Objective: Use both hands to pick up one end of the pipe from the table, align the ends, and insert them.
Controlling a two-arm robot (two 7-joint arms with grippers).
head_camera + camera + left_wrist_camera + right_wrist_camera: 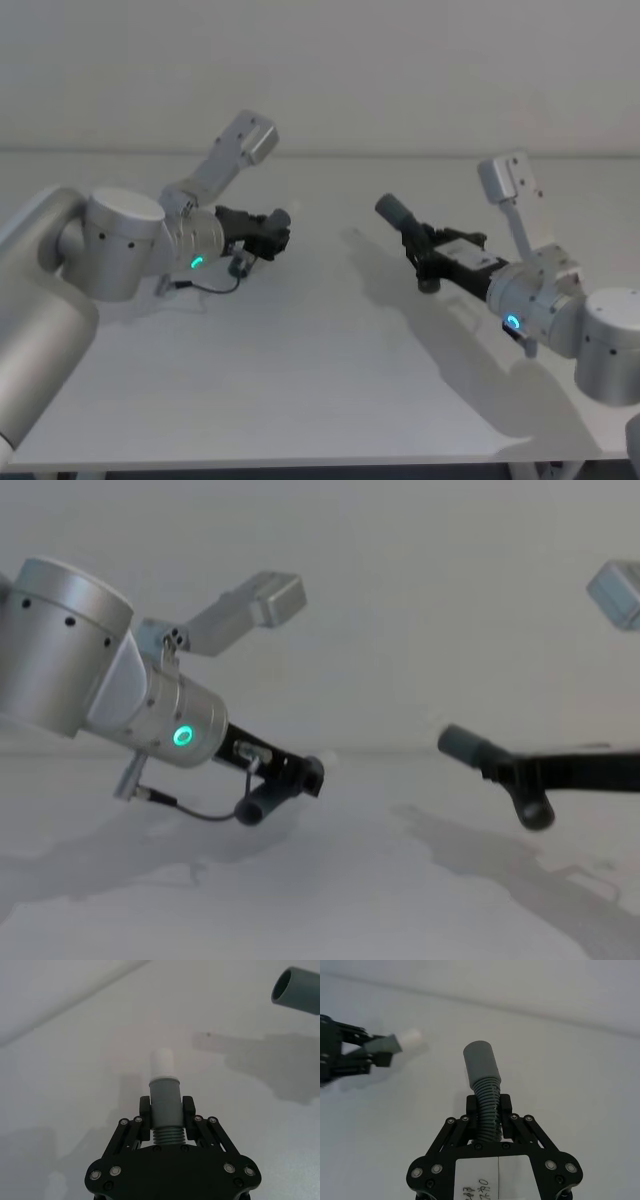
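- Two short pipe pieces, dark grey, ribbed along the body and smooth at the cuff, both held clear of the matte white table (320, 380), well apart, not yet joined.
- At 9 o'clock in the head view, the left piece (165, 1097), ending in one narrow whitish tip (162, 1062) aimed toward 2 o'clock.
- At 3 o'clock, the right piece (486, 1095), ending in one wider round grey cuff opening (479, 1060) aimed toward 10 o'clock.
- Two black slim-fingered grippers: left gripper (166, 1110) clamped across the left piece where cuff meets ribbing; right gripper (488, 1107) clamped on the right piece's ribbing.
- Behind them, two silver cylindrical arms: left arm (120, 245) with a green ring light (181, 736), right arm (560, 300).
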